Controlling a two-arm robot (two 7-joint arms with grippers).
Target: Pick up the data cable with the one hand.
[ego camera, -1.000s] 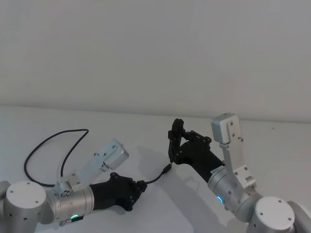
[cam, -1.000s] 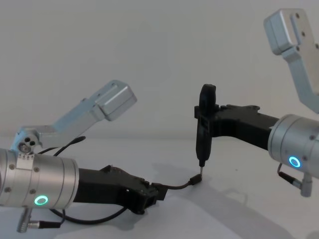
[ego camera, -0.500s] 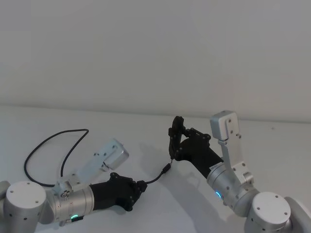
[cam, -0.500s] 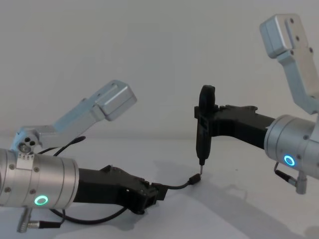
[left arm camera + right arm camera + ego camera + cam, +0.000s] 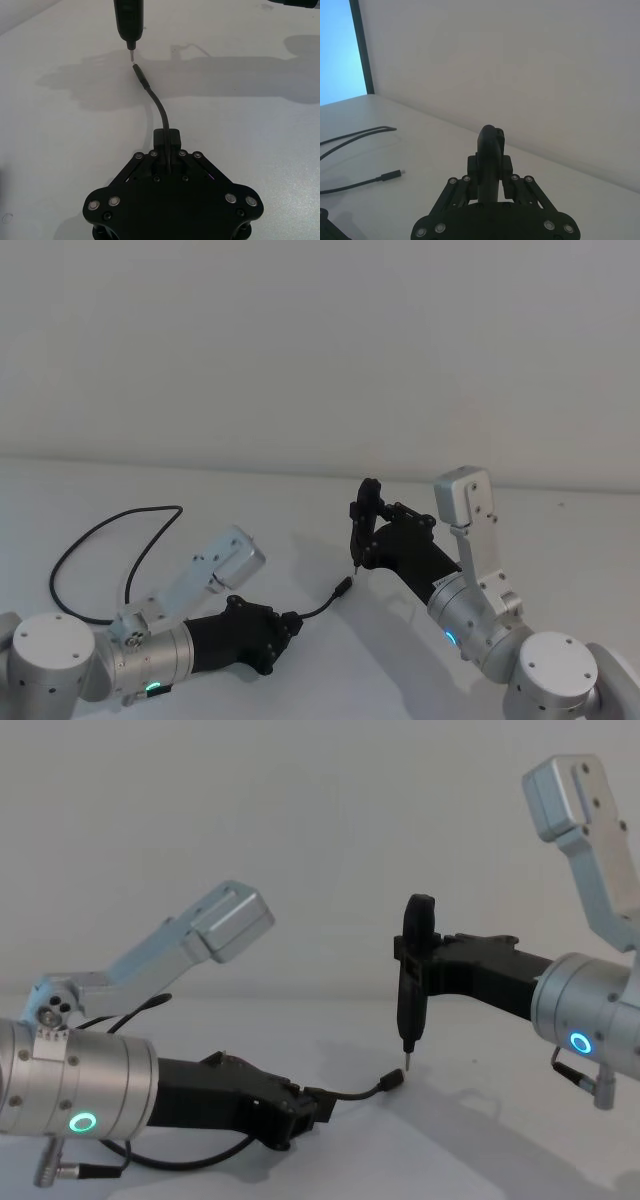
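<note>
The data cable, a thin black cord, loops across the white table at the left. It runs through my left gripper, the hand with the green ring, which is shut on it close to one end. A short curved piece sticks out past the fingers and ends in a small plug lying on the table. My right gripper, with a blue-ringed wrist, is shut on a black pointed tool. The tool's tip hangs just above and beside the plug.
A silver arm link rises over the left wrist, and another stands above the right one. A black robot wire with a silver plug hangs under the left wrist. A pale wall backs the table.
The right arm has shifted slightly to the right, carrying the tool tip a little off the plug. The left gripper and the cable have stayed still.
</note>
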